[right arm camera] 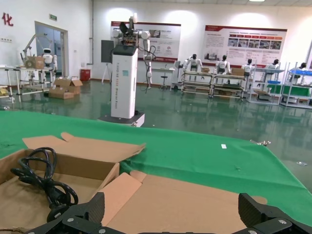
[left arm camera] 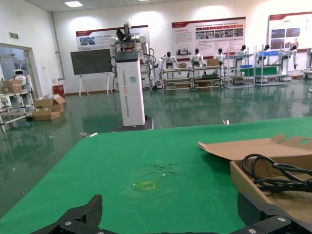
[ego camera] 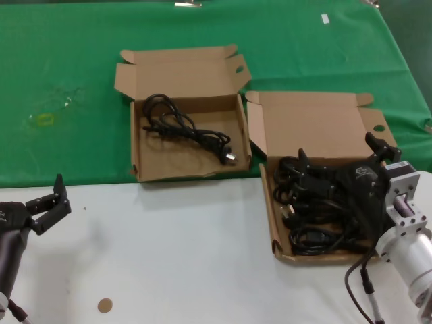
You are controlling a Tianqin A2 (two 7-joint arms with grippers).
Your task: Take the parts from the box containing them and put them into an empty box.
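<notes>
Right gripper [ego camera: 344, 160]: black metal fingers on a silver machined wrist, nearest the head camera, set over the longer box; jaws spread wide, one finger above the cords, the other at the box's far right corner. Whether a cord is touched cannot be told.

Longer box [ego camera: 267, 202]: shallow brown corrugated mailer, lid hinged back, lying partly on the white table, partly on the green cloth. Contents: a heap of parts [ego camera: 310, 216], black rubbery power cords, coiled and tangled, plug ends showing; several bundles, not countable.

Smaller box [ego camera: 135, 158]: squarish brown mailer, just left of the longer box, nearly touching its lid; lid with ear flaps, front wall uneven. Contents: one loose black cord [ego camera: 185, 128], thin, matte, looped, its plug toward the longer box.

Left gripper [ego camera: 47, 206]: black, jaws apart, parked well left of the longer box over the white table, holding nothing.

Green cloth [ego camera: 67, 88]: felt-like, a faint yellowish stain far left of the longer box.

Progress, by judgement: early. One cord delivered; most of the heap remains to be moved.
</notes>
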